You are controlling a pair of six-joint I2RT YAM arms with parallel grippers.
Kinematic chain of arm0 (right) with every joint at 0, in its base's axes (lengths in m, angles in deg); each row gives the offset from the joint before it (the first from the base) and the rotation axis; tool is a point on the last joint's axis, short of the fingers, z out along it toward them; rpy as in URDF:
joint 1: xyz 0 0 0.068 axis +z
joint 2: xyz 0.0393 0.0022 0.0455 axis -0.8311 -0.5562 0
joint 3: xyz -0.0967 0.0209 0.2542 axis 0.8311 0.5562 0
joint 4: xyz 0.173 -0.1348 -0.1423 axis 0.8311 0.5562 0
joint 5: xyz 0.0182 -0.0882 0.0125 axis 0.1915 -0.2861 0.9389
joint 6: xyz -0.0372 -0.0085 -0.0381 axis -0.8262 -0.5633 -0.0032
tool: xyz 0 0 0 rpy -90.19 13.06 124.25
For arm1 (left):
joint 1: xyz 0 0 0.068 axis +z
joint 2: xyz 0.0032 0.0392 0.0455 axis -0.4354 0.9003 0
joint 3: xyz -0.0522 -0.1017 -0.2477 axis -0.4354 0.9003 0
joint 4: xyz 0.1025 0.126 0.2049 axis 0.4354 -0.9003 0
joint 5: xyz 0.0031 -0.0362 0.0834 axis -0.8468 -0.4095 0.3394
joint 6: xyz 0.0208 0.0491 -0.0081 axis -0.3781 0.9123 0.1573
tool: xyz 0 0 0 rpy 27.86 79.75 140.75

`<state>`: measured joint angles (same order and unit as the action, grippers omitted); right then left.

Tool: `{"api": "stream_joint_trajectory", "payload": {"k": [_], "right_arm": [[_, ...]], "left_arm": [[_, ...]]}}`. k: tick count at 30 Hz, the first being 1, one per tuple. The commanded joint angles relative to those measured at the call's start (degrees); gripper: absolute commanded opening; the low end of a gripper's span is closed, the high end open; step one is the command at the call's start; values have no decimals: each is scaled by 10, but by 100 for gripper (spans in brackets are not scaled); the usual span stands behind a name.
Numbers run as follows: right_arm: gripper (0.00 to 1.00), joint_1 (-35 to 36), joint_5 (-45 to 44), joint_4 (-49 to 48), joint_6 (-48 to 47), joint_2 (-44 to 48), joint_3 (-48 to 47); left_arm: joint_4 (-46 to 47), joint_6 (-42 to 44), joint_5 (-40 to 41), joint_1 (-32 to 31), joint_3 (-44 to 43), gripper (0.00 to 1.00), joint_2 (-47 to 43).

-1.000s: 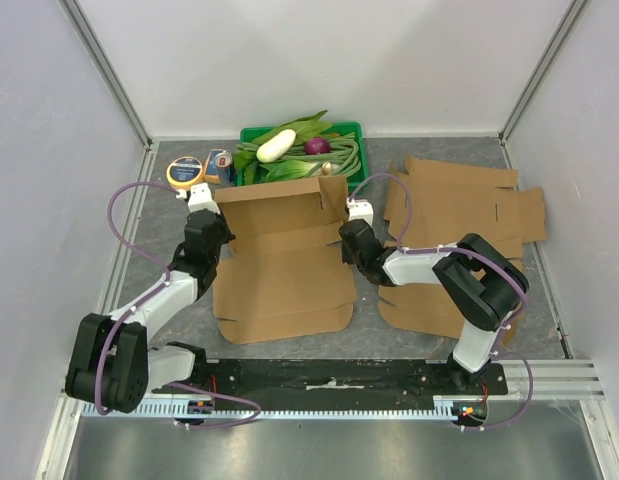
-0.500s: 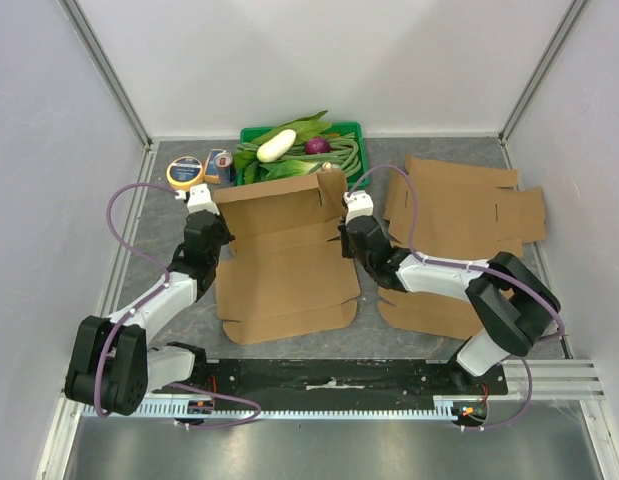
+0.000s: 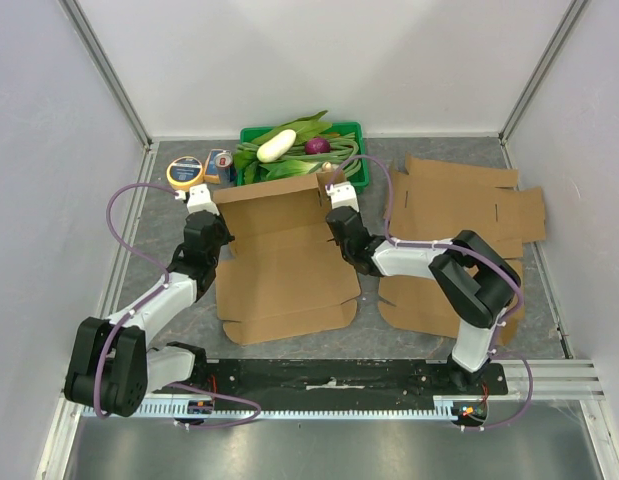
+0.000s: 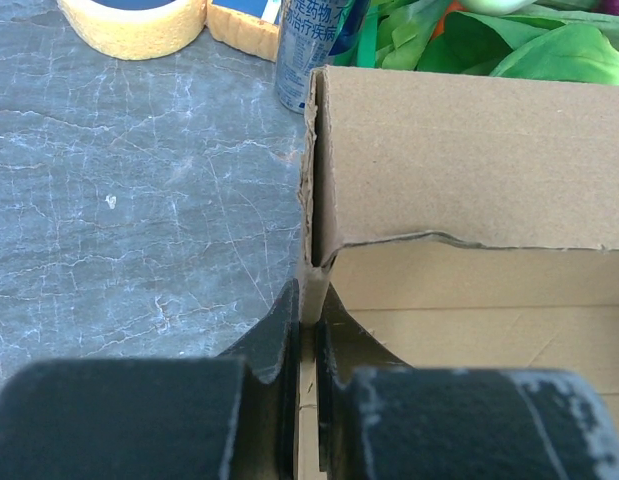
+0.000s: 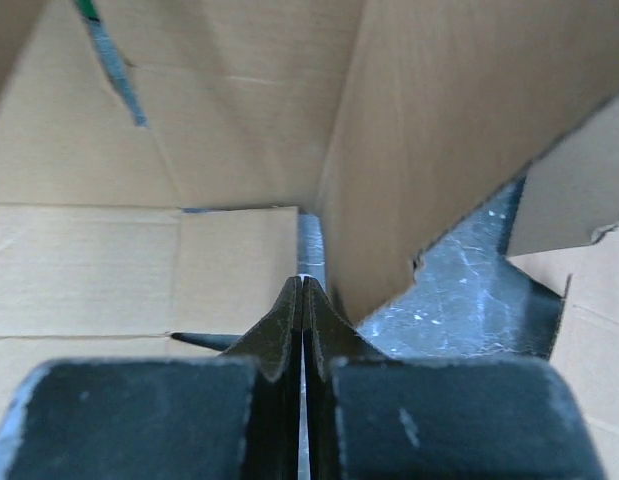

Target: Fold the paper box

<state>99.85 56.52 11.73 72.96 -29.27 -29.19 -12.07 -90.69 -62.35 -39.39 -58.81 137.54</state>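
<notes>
Can [image 4: 314,50] shows Chinese print; left pincer [image 4: 309,310] pinches paper box [image 4: 469,160] flap, right pincer [image 5: 303,290] closed empty

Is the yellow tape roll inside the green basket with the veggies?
No, the yellow tape roll sits on the gray table, left of the green basket.

Lab robot cell: plain white walls [image 3: 319,60] w/ aluminium posts [image 3: 109,75] at the corners, grey tabletop [image 3: 149,240], my arms [image 3: 169,290] bolted to a black base plate [image 3: 329,375]. Props laid out: veg crate [image 3: 351,130], tape roll [image 3: 184,171], flat cardboard blanks [image 3: 459,205].
</notes>
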Motion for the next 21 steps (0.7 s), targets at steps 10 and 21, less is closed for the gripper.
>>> {"api": "stream_joint_trajectory", "payload": {"k": [10,21], "right_arm": [[0,-7,-34,-37,9,-50,-13],[0,-29,158,-221,63,-3,82]], "left_arm": [[16,-18,11,0,-1,2,-10],[14,-19,9,0,2,2,-13]]}}
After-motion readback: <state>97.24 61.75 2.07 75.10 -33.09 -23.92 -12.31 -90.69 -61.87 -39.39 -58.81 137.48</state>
